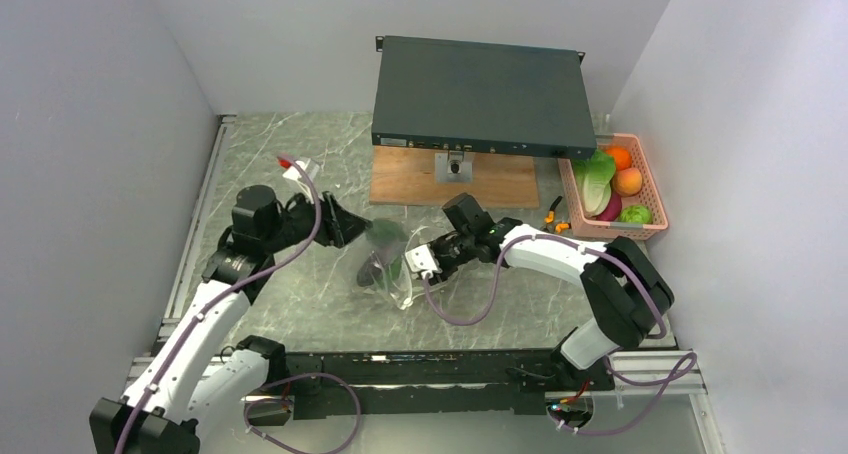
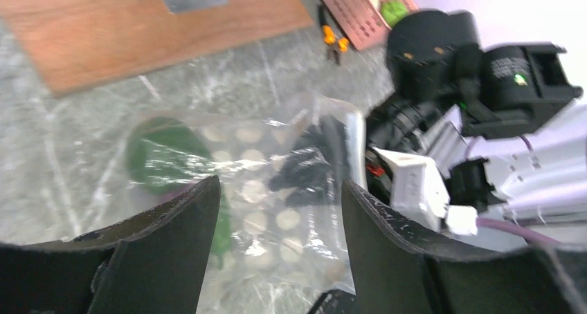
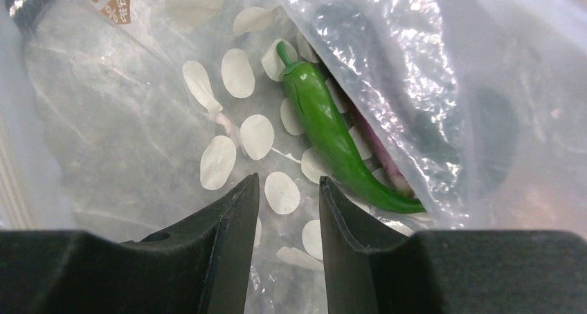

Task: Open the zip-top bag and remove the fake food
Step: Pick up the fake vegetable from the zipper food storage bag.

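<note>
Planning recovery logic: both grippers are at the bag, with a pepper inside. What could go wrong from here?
1. The left gripper is open and holds nothing, so the bag may slide with any pull.
2. The right gripper has a narrow gap and the pepper lies beside it, partly under crinkled film; closing could pinch plastic instead.

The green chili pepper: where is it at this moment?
In the right wrist view, the green chili pepper lies inside the zip-top bag, just ahead of the right gripper, beside a purple piece.
</note>
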